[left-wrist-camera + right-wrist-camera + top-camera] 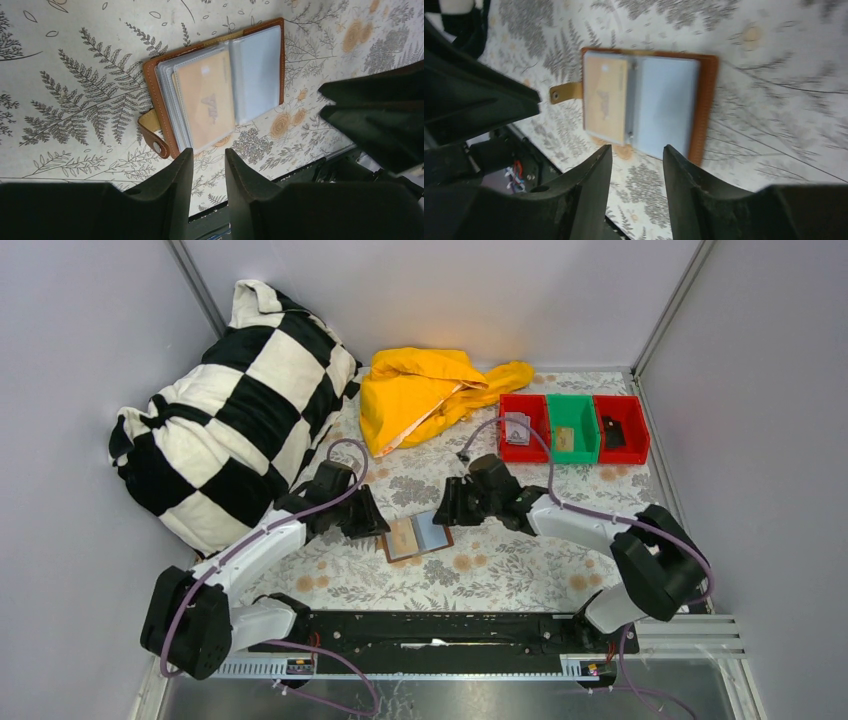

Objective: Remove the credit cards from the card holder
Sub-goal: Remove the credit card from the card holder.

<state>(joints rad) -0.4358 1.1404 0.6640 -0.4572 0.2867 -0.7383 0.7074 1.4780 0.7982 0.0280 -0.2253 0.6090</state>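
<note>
Over a fern-and-flower printed tablecloth (500, 562), the black two-finger left gripper (207, 155) is hovering with its jaws parted and nothing between them, just short of one edge of the small brown leather-look bifold card holder (255, 75). Opposite it, the matching black right gripper (636, 150) is also hanging spread and empty beside the same holder, which is lying open and flat on the cloth between the two arms.

A thin tan rectangular credit card (205, 102) is sitting in the stack of clear plastic sleeves on the strap side; the facing sleeve is showing only pale grey-blue. The brown snap strap (159, 146) with its metal stud is sticking out past the holder's edge.

Trouble looks most likely at the pinch. Fingers closing on sleeve and card together would probably be lifting the whole holder. With nothing pinning it down, the holder may be sliding on the cloth under any sideways pull. Both grippers are working close together, so a clash is possible.

Farther off, a row of red and green plastic bins (573, 427), a crumpled yellow cloth (430, 390) and a black-and-white checked pillow (230, 410) are lining the far side.

No brand or wording is legible; the card is showing only a small dark emblem.
</note>
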